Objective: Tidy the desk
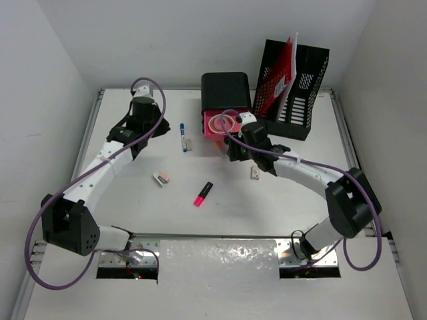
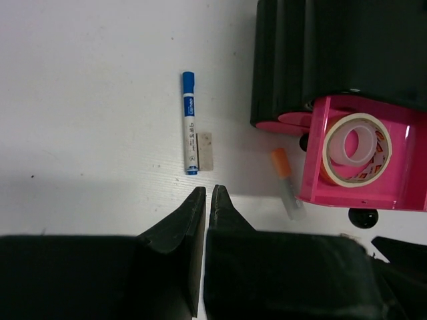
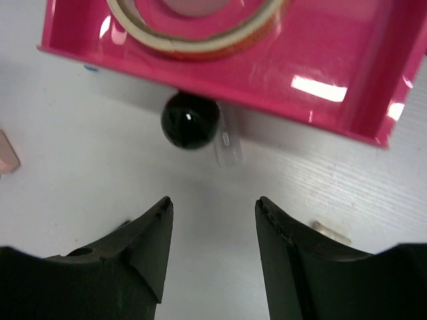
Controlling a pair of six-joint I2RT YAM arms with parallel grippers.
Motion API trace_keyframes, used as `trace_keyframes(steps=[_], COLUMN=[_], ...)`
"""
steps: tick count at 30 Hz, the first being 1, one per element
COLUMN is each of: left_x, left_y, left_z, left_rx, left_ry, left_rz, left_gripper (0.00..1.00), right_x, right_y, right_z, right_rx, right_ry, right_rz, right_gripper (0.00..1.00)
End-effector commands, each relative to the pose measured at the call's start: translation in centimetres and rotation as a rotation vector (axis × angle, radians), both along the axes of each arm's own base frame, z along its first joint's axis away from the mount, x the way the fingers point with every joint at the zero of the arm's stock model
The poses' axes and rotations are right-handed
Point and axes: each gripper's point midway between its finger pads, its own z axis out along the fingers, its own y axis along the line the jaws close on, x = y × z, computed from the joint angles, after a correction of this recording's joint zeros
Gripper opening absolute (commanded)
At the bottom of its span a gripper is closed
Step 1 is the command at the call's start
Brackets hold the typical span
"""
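The white desk (image 1: 133, 200) holds scattered stationery. A blue marker (image 1: 183, 138) (image 2: 190, 123) lies beside a small beige eraser (image 2: 205, 151). My left gripper (image 2: 207, 190) is shut and empty, its tips high above the desk, off to the left of the marker. A pink drawer (image 1: 215, 129) (image 3: 320, 100) stands pulled out of the black drawer unit (image 1: 225, 90), with a tape roll (image 2: 356, 148) (image 3: 200, 27) inside. My right gripper (image 3: 213, 200) is open and empty, facing the drawer's black knob (image 3: 190, 120) a short way off. An orange-capped pen (image 2: 285, 180) lies by the drawer front.
A pink highlighter (image 1: 203, 193) and a pink-and-white eraser (image 1: 161, 178) lie mid-desk. Another small eraser (image 1: 254, 173) sits under the right arm. A black mesh file holder (image 1: 300, 93) with a red folder (image 1: 277, 73) stands at the back right. Walls close in on both sides.
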Motion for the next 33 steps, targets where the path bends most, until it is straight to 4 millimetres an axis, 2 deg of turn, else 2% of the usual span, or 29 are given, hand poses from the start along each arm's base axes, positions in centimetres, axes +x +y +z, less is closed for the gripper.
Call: trace_keyframes(steps=[1, 7, 15, 22, 33], left_x=[0.3, -0.2, -0.5, -1.2, -2.9], left_y=[0.0, 0.8, 1.8, 2.6, 3.9], left_z=[0.7, 0.0, -0.2, 0.7, 2.5], left_rx=[-0.02, 0.009, 0.055, 0.083, 0.129], left_ry=[-0.03, -0.015, -0.007, -0.016, -0.023], left_rz=[0.005, 0.028, 0.054, 0.075, 0.084], left_gripper=[0.0, 0.0, 0.0, 0.0, 0.0], right_x=[3.4, 5.7, 8.4, 10.8, 14.8], right_y=[2.8, 4.2, 3.2, 3.1, 3.7], right_z=[3.7, 4.5, 6.7, 9.4, 10.2], right_rx=[0.103, 0.116, 0.041, 0.014, -0.05], right_ry=[-0.125, -0.184, -0.324, -0.459, -0.599], right_rz=[0.014, 0.024, -0.026, -0.053, -0.099], right_gripper=[0.51, 0.52, 0.53, 0.55, 0.58])
